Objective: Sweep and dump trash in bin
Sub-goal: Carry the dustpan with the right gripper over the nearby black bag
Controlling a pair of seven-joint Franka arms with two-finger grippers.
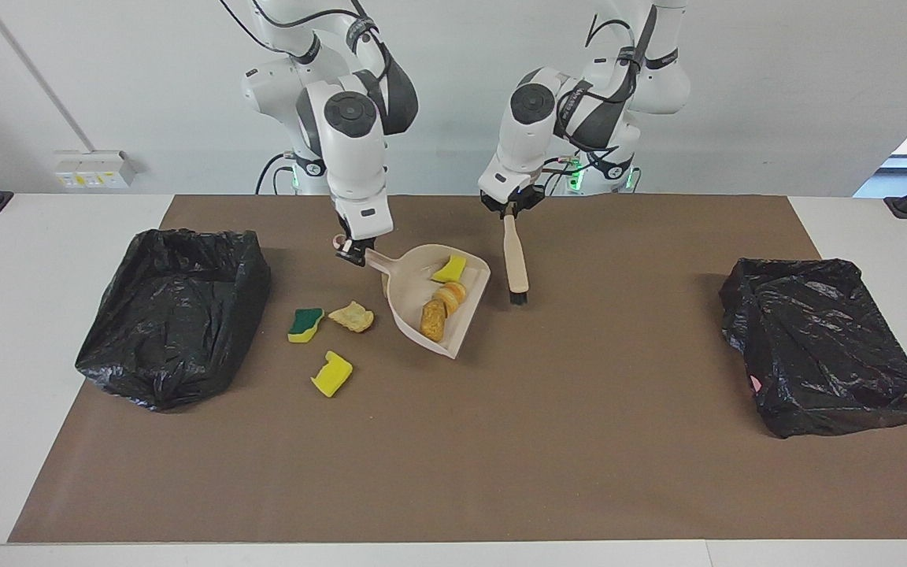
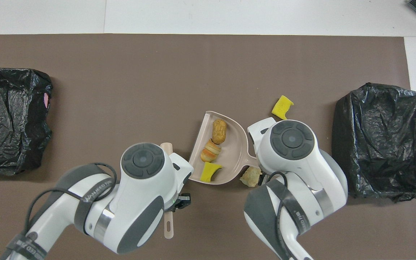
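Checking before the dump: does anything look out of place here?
Yes. The dustpan is lifted and tilted with only three scraps in it. A crusty chunk lies by its handle, and the green-topped sponge, another chunk and a yellow sponge piece lie unswept on the mat.

mat: brown rectangular mat (image 1: pixel 501 441) covering the white tabletop (image 1: pixel 52 236)
wall plate: white socket plate (image 1: pixel 95 168) on the wall

I'm seeing a beige dustpan (image 1: pixel 453 315) carrying a yellow sponge piece (image 1: pixel 450 269), a golden-brown roll (image 1: pixel 432 318) and a pale orange-banded bun (image 1: pixel 450 294); at centre left, a green-topped sponge (image 1: pixel 305 324); glossy black bin bags (image 1: pixel 174 315) are flanking a brown mat (image 1: pixel 501 441).
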